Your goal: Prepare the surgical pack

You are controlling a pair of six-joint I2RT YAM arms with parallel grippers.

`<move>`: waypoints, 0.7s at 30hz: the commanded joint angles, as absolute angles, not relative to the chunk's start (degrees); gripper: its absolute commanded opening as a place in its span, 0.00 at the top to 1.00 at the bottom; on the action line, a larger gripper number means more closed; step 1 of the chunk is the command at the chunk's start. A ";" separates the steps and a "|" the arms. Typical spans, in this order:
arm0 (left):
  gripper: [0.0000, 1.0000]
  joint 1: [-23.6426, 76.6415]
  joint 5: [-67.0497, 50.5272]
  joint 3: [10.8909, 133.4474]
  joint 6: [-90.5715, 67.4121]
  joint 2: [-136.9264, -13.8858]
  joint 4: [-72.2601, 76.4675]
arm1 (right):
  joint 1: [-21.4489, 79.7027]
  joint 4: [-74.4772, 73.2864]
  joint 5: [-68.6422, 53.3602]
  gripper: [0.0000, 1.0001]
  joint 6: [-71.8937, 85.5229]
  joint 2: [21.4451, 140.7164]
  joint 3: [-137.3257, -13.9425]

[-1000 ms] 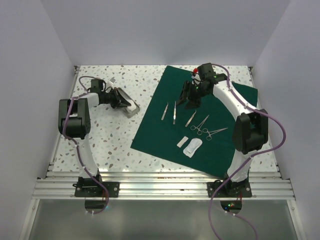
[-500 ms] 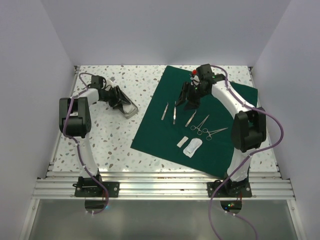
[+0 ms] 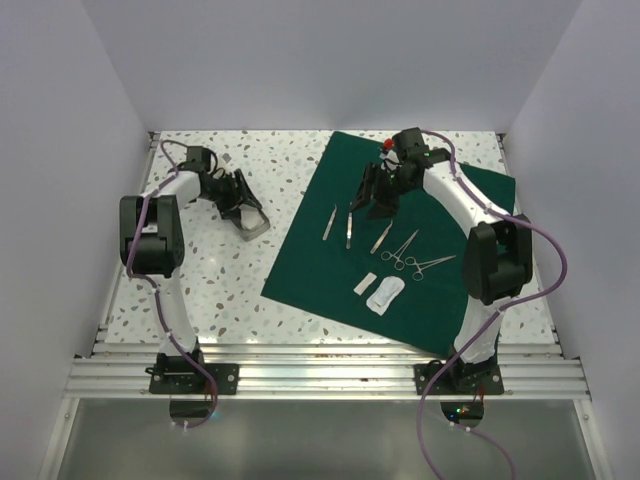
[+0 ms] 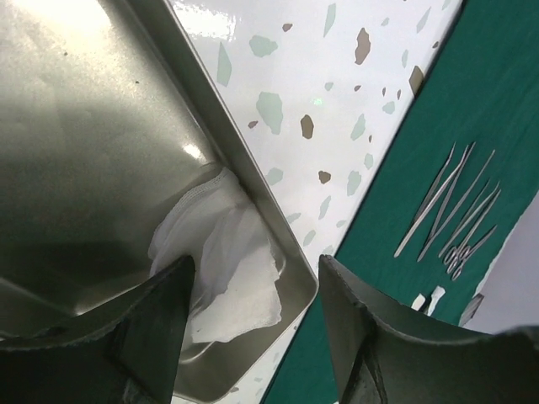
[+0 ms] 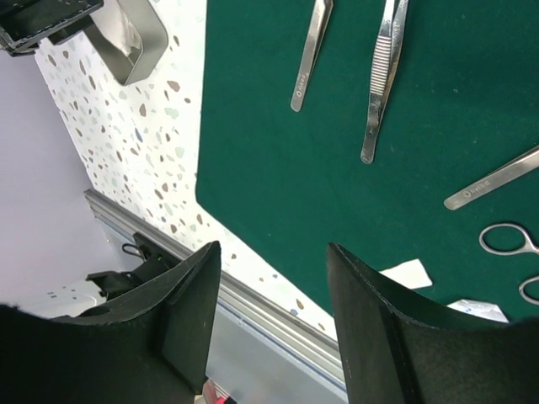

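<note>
The surgical pack's dark green drape (image 3: 310,270) lies spread flat right of centre, with tweezers (image 3: 349,226), scissors (image 3: 400,247) and white packets (image 3: 383,292) on it. My left gripper (image 3: 240,198) hovers open over a small metal tray (image 3: 257,228). In the left wrist view the gripper (image 4: 257,311) is empty, and white gauze (image 4: 227,269) lies loose in the tray's (image 4: 84,126) corner below it. My right gripper (image 3: 378,200) hangs open above the far part of the drape (image 5: 278,143), and the gripper (image 5: 274,320) holds nothing.
Speckled tabletop (image 3: 210,270) surrounds the tray. White walls close in the back and both sides. An aluminium rail (image 3: 320,365) runs along the near edge. Three tweezers (image 5: 383,84) lie side by side on the cloth, and the green edge (image 4: 472,109) lies close to the tray.
My left gripper has opened and drawn back slightly toward the far left, leaving the gauze in the tray. The right arm has barely moved.
</note>
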State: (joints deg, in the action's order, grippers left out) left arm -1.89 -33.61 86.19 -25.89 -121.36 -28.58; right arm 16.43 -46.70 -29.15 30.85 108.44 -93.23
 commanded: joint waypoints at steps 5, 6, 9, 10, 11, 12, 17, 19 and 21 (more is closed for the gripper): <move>0.34 -0.44 -22.77 89.73 -26.37 -116.28 -35.77 | 16.26 -45.44 -30.85 0.43 31.03 107.67 -92.02; 0.33 1.04 -20.59 89.65 -26.37 -115.58 -36.03 | 16.17 -45.35 -30.94 0.43 30.94 107.58 -91.93; 0.32 2.02 -17.76 89.91 -26.72 -114.44 -36.04 | 16.17 -45.44 -31.29 0.43 30.76 107.67 -91.85; 0.32 2.20 -17.32 90.09 -26.81 -114.26 -36.04 | 16.26 -45.44 -31.38 0.43 30.67 107.67 -91.93; 0.32 2.72 -16.79 90.35 -26.81 -114.00 -36.21 | 16.26 -45.53 -31.55 0.43 30.67 107.75 -91.85; 0.32 2.90 -15.57 90.61 -26.98 -113.56 -37.08 | 16.26 -45.53 -31.55 0.43 30.59 107.75 -91.85; 0.32 3.78 -11.52 91.14 -27.25 -110.84 -38.32 | 16.26 -45.97 -31.29 0.43 30.32 107.40 -91.50; 0.32 3.87 -8.45 90.79 -27.16 -109.25 -39.20 | 16.26 -46.14 -30.85 0.43 30.15 106.97 -90.53; 0.32 3.78 -5.47 90.53 -26.90 -108.20 -40.42 | 16.26 -46.05 -30.41 0.43 29.97 106.35 -89.74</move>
State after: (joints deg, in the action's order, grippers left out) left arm 3.84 -11.70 88.84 -26.48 -112.66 -38.09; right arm 16.43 -46.06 -29.74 30.72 108.44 -91.00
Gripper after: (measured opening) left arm 0.683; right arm 0.572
